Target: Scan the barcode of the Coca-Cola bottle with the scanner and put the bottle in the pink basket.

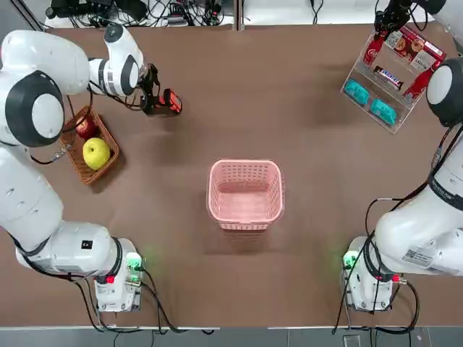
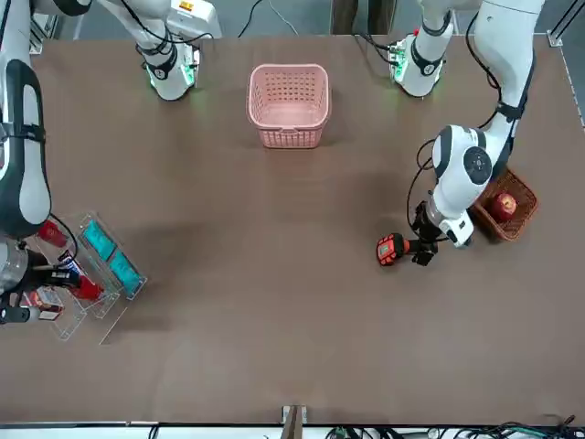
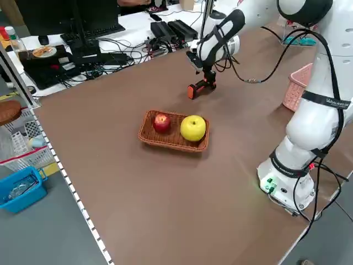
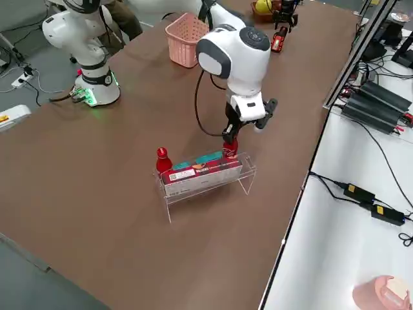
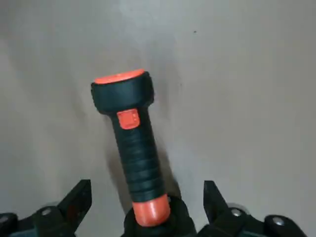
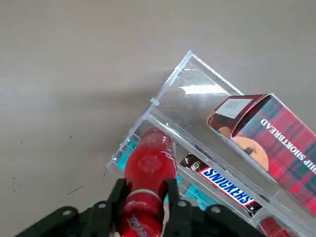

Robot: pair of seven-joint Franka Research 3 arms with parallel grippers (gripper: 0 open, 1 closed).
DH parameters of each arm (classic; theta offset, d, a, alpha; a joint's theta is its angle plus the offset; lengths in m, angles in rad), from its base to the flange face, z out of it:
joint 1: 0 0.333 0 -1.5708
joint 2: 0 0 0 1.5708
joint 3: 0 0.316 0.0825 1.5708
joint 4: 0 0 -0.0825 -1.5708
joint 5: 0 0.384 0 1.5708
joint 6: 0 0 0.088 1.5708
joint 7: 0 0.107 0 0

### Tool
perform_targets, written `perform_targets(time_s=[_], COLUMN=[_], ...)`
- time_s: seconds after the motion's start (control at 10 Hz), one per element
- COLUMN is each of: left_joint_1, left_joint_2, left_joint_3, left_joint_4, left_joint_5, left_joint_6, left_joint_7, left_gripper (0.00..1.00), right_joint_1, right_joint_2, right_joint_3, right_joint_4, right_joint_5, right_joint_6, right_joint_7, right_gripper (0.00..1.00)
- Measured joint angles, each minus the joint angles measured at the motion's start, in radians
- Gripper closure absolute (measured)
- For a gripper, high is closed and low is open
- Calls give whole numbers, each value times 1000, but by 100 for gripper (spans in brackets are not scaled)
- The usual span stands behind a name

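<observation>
The right gripper (image 6: 146, 197) was closed on the neck of the Coca-Cola bottle (image 6: 149, 170), which stood in the clear rack (image 1: 394, 126) at the counter's far right corner; a crooked pull could probably have snagged the rack's wall and tipped out the shortbread box (image 6: 269, 138). The left gripper (image 5: 148, 210) sat wide open around the scanner (image 5: 133, 148) (lying flat near the wicker basket (image 1: 79, 170)), holding nothing, and a skewed closing might have pushed the handle aside. The pink basket (image 1: 246, 217) waited mid-counter, well apart from both.
</observation>
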Motion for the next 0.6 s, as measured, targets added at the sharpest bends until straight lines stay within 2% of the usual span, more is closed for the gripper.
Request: perform_targets(time_s=[0.6], left_joint_1=[0], left_joint_2=[0], left_joint_3=[0], left_joint_4=[-62], left_joint_5=[0], left_joint_6=[85], left_joint_7=[2], left_gripper=[0], right_joint_1=[1], right_joint_2=[-5], right_joint_3=[3], right_joint_4=[-4], right_joint_5=[0], right_joint_6=[1], right_joint_7=[-28], right_gripper=[65])
